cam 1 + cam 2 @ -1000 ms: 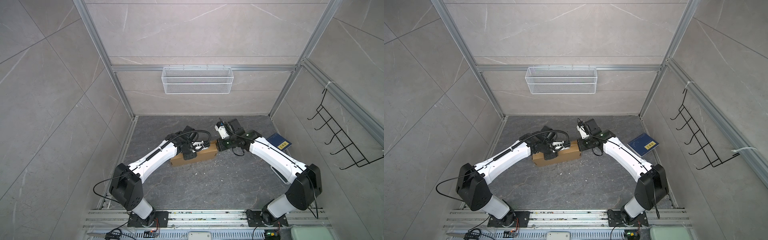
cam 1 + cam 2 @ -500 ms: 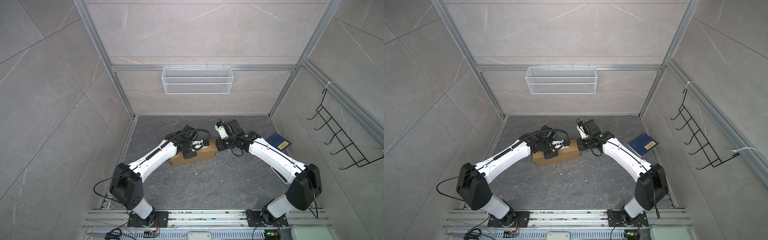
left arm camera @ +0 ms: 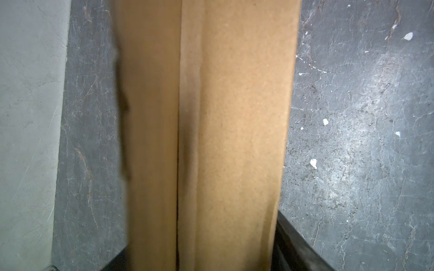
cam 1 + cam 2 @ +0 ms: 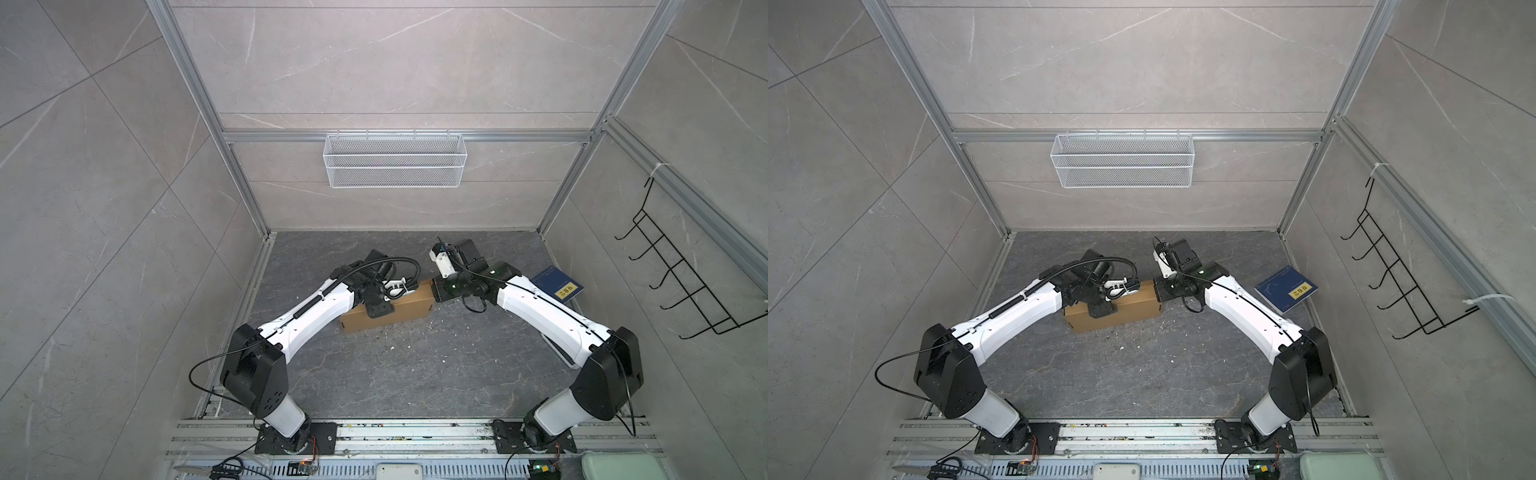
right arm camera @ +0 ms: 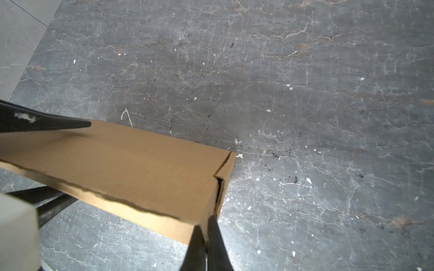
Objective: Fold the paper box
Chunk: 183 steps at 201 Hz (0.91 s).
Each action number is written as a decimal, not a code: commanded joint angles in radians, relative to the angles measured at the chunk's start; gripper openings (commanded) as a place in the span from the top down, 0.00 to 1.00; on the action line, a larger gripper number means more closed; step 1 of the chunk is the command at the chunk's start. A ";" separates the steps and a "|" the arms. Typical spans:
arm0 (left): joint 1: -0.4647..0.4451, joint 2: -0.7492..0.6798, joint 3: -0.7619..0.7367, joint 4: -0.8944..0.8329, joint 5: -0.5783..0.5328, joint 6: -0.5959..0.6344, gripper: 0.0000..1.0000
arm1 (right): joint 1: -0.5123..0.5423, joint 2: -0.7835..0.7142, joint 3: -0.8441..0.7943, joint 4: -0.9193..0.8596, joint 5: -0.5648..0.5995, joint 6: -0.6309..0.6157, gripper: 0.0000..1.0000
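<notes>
One plain brown paper box [image 4: 407, 313] stands folded, a corner seam gaping.

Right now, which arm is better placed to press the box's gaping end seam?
Probably right: the right gripper, shut, sits at that end of the paper box; the left gripper straddles its middle.

**Black tips meet at the box corner**

The paper box [image 5: 131, 159] lies folded on the dark veined desk [image 5: 305, 93], with one long edge ragged and a dark gap at the end seam. The right pincer [image 5: 204, 221] has its tips pressed together at the near corner (whether cardboard sits between them is unclear). The left pincer [image 5: 82, 162] straddles the box farther along, with its fingers [image 5: 47, 123] spread to either side.
</notes>
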 commanded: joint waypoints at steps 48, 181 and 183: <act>0.004 -0.030 0.013 -0.076 -0.010 -0.046 0.25 | 0.020 0.024 -0.006 -0.036 -0.015 -0.006 1.00; 0.005 -0.207 -0.042 0.001 -0.052 -0.146 0.19 | 0.019 0.023 -0.007 -0.041 -0.010 -0.002 1.00; 0.005 -0.211 -0.045 0.006 -0.059 -0.150 0.19 | 0.020 0.023 -0.005 -0.041 -0.011 -0.002 1.00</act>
